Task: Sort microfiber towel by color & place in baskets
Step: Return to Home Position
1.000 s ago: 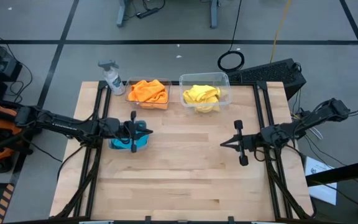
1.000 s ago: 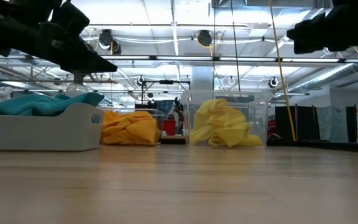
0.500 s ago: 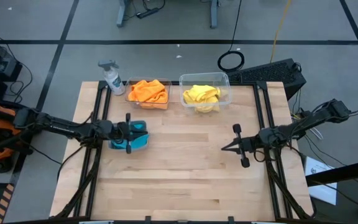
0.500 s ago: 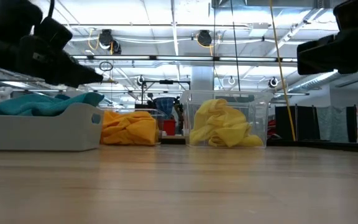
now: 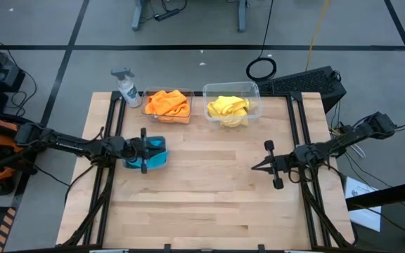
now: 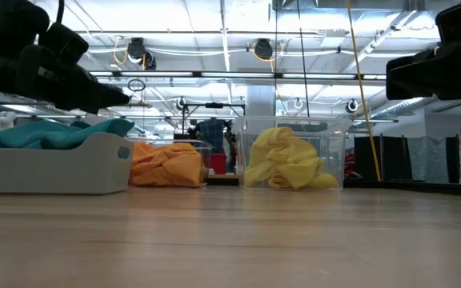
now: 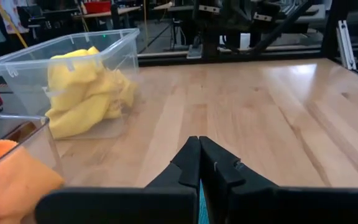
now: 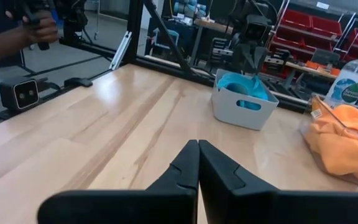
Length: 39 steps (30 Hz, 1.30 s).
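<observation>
White spray bottle [image 5: 126, 88] upright at the far left corner of the wooden table [image 5: 202, 193]. Coiled black cable [image 5: 261, 69] on the floor past the table's far edge; black slab [image 5: 308, 83] beside its far right corner.

Your table [image 5: 209, 190]: pale wood planks, smooth, faint sheen. Tub [image 7: 17, 78]: clear glossy plastic. Gray bin [image 6: 54, 172]: opaque matt plastic. Yellow towels [image 6: 286, 160]: fuzzy, matt cloth, as you see.

Bright ceiling lights [image 6: 206, 20] glare overhead, casting only soft shadows
</observation>
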Each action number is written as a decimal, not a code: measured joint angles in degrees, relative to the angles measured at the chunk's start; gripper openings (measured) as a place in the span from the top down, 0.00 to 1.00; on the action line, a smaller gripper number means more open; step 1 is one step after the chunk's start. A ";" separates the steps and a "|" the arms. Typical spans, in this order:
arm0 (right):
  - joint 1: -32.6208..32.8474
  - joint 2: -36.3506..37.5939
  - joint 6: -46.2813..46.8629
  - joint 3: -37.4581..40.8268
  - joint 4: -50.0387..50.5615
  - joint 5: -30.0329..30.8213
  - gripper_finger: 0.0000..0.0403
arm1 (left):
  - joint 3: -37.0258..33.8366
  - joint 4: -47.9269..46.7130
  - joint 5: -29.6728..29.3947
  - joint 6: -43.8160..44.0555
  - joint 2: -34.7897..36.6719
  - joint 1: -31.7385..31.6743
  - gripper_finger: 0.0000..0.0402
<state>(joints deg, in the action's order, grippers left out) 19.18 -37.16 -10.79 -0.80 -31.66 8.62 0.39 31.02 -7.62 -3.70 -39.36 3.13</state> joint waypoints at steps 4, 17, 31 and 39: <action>-0.17 3.12 -0.75 0.00 3.81 0.28 1.00 | 0.00 -0.01 0.00 0.28 0.78 -0.02 0.98; -2.39 20.53 -0.30 -0.02 20.43 -1.29 1.00 | -0.03 -0.75 -0.02 -0.05 3.30 0.00 0.98; -2.47 34.53 -3.66 -0.09 29.33 -1.28 1.00 | -0.06 -10.50 -0.05 -0.01 10.86 0.00 0.98; -5.70 36.61 -6.45 -0.11 29.78 -3.12 1.00 | -0.07 -16.60 1.76 -0.56 16.78 0.00 0.98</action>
<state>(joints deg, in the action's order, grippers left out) 13.48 -0.56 -17.24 -0.91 -1.87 5.51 0.32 14.42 -5.86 -4.26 -22.58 3.14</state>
